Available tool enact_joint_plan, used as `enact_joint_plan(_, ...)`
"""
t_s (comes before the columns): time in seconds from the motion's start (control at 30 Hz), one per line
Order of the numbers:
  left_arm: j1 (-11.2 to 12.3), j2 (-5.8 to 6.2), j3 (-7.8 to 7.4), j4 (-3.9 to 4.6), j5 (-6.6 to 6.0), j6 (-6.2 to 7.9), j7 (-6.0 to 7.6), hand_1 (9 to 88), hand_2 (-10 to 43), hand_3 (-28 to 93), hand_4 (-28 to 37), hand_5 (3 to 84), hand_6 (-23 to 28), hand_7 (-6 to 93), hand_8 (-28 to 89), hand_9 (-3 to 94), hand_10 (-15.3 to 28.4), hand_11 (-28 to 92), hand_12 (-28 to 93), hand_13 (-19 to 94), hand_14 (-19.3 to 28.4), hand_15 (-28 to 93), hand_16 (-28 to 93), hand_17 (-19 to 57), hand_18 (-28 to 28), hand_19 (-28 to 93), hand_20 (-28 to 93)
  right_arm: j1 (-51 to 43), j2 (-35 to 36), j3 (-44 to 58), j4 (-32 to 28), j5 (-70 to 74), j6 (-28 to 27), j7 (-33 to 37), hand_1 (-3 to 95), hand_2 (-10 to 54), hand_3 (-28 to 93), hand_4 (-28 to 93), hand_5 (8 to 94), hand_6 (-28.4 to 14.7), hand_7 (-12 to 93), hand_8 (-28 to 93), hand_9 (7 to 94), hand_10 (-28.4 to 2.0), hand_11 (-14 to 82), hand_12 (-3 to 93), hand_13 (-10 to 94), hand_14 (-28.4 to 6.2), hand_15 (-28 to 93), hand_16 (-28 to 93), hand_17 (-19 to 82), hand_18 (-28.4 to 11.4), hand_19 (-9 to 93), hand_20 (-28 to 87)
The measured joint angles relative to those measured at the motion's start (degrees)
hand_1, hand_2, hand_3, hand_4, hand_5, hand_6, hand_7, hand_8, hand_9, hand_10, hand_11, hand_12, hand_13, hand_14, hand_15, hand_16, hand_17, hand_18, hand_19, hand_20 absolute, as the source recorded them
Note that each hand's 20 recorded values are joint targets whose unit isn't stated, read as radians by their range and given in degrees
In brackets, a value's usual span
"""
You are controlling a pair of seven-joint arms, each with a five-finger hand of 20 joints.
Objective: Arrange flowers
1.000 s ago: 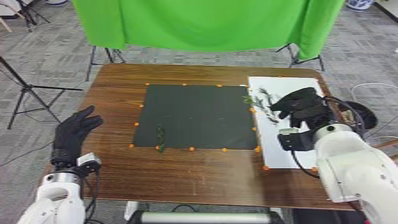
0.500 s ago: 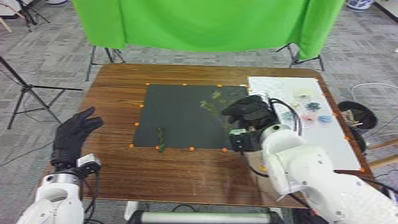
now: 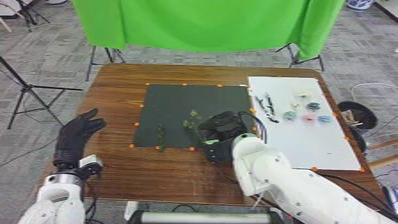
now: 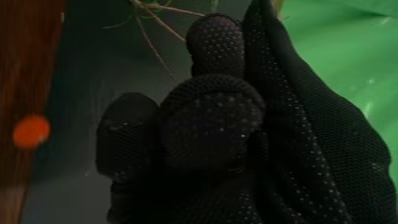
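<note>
In the head view my right hand is over the lower right part of the dark mat, its fingers curled round a green sprig that extends from the hand's left side. Another green stem lies upright on the mat's lower left. My left hand is left of the mat, holding nothing, with its fingers relaxed. Seen from the right wrist, thin twigs of the sprig cross beyond the fingertips of my right hand.
On the white sheet at the right lie several small blooms and some dark stems. Orange dots mark the mat's edges. A dark bin stands beyond the table's right edge, and a green cloth hangs behind.
My right hand has moved left from the white sheet to the dark mat, carrying the sprig, and has come lower toward the near edge. My left hand has barely moved.
</note>
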Motion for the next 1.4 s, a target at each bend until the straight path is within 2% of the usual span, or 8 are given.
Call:
enact_joint_plan(0.2,-0.59,0.11,0.93,0.27,0.13,-0.49,-0.4,20.2,11.0,72,-28.3,49.7,2.0,13.4,-8,52.3,13.8,20,12,43,16.3,23,-3,11.4,10.9,5,19,1.91,-2.94,-1.65,2.03,0.91,2.44,-0.18,61.3,-9.5,61,-15,81.3,-4.7,25,8,93.7,-10.6,31.9,17.3,94,-1.1,55,17,75,-6.7,81,34)
enact_joint_plan(0.6,-1.7,0.15,1.88,0.84,0.28,-1.3,-0.82,20.2,11.0,72,-28.3,49.7,2.2,13.1,-8,52.3,13.8,20,12,43,16.3,23,-3,11.2,11.1,5,19,2.8,-6.95,-2.64,5.37,0.91,5.22,-0.26,61.3,-9.5,61,-16,80.7,-4.5,26,7,93.7,-10.7,30.8,17.9,94,-1.2,55,17,75,-6.9,80,36)
enact_joint_plan(0.97,-1.83,0.15,1.93,0.86,0.39,-1.55,-1.1,20.2,8.0,73,-28.3,49.5,2.2,13.2,-8,52.1,13.8,20,12,42,16.4,23,-3,10.9,11.2,5,19,2.8,-7.34,-3.31,6.81,0.31,6.25,-0.15,60.6,-9.5,61,-16,80.3,-4.0,26,7,93.7,-10.8,30.2,18.6,94,-1.1,54,17,75,-7.2,79,36)
enact_joint_plan(1.4,-2.08,0.13,2.07,0.9,0.62,-1.74,-1.33,20.7,6.8,73,-28.3,49.4,2.4,13.2,-8,51.9,13.8,20,12,42,16.3,23,-2,10.8,11.3,5,19,3.24,-7.5,-4.65,7.02,0.42,6.63,-0.14,60.2,-9.5,61,-16,80.2,-3.8,26,6,93.7,-10.8,29.8,18.8,94,-1.1,54,17,75,-7.3,78,37)
